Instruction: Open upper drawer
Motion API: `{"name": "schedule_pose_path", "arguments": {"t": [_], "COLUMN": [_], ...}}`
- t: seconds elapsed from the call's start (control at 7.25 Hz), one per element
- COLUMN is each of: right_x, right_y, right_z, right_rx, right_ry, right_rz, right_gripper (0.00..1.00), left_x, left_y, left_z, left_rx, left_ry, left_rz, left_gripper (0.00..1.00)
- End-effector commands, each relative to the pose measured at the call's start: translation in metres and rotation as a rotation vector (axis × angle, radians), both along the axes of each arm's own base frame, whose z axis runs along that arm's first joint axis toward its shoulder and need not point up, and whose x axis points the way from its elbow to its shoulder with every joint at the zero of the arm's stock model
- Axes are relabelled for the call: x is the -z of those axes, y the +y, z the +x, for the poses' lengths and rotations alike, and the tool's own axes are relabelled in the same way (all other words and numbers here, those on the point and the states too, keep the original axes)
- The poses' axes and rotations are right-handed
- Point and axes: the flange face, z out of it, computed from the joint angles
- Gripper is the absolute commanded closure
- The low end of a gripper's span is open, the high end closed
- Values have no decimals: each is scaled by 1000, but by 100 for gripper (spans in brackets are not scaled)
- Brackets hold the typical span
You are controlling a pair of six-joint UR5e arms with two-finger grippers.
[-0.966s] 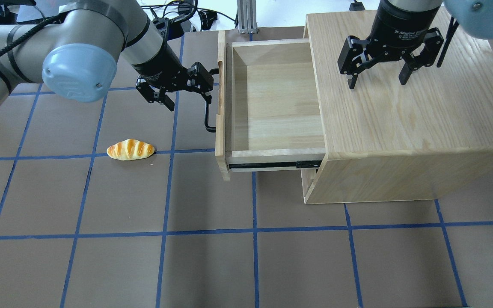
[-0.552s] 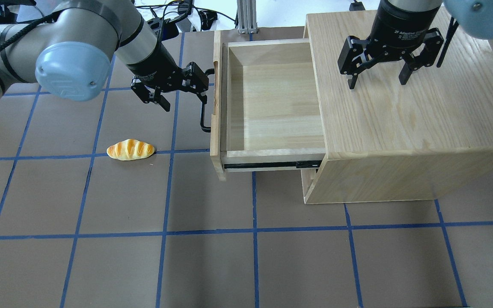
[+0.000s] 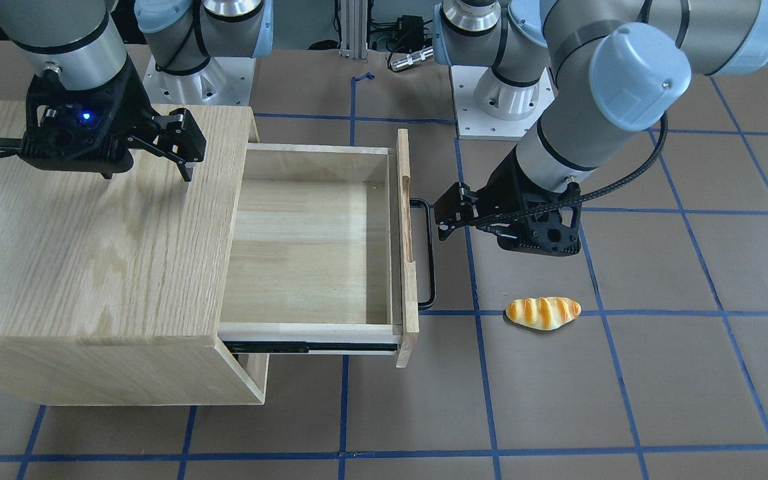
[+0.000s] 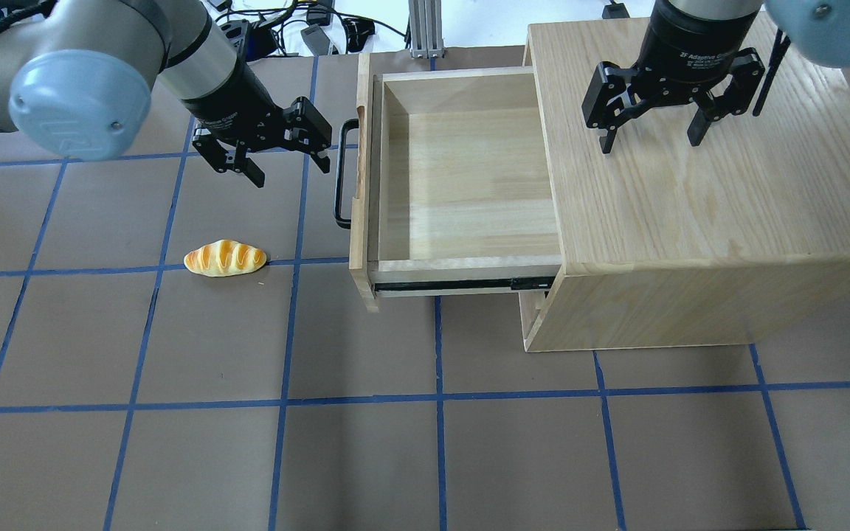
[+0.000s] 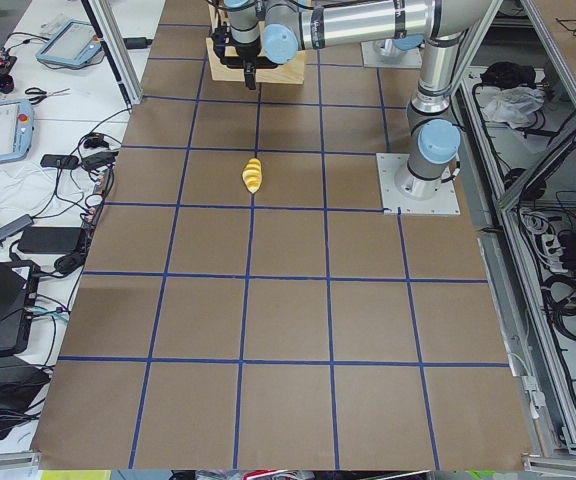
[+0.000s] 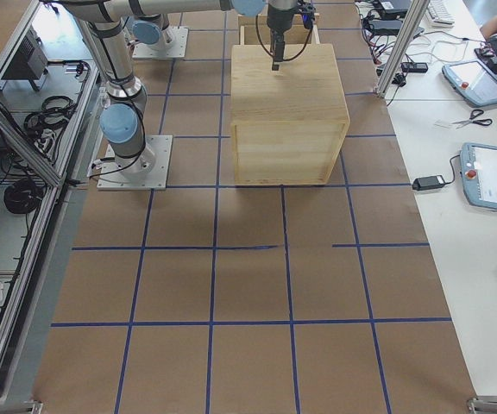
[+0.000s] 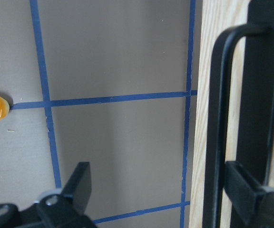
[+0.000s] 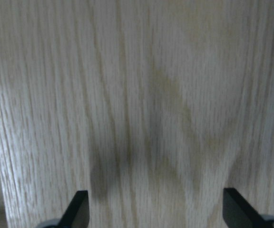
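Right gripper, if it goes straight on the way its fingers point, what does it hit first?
The right gripper points straight down, open, so it would first meet the oak top of the cabinet. The gap looks small, though depth is hard to judge.

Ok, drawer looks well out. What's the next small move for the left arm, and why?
Probably back the left gripper straight away from the handle and stop. It is open and apart from the handle, and the drawer stands far out of the cabinet with its inside exposed, so no more pulling seems needed.
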Motion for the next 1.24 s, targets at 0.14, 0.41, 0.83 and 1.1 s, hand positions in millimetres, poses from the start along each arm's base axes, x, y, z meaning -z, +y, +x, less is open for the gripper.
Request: {"name": "schedule_pose_path", "arguments": {"t": [0.14,0.41,0.83,1.1], "right_x": [0,0,0,0], "right_y": [0,0,0,0], "right_z": [0,0,0,-1], "right_rx": [-1,1,-1,2], "right_ry": [0,0,0,0], "right_rz": [0,0,0,0], "right_gripper": [0,0,0,0], "left_x": [-71,-109,-113,-112], "left_y": [30,58,65,64], "left_z": [34,44,41,41], "left_rx": [-3,14,18,19], "left_ry": [-132,-266,-263,-261], "left_rz": [-12,-82,-92,-92], "left_gripper": [0,0,0,0]}}
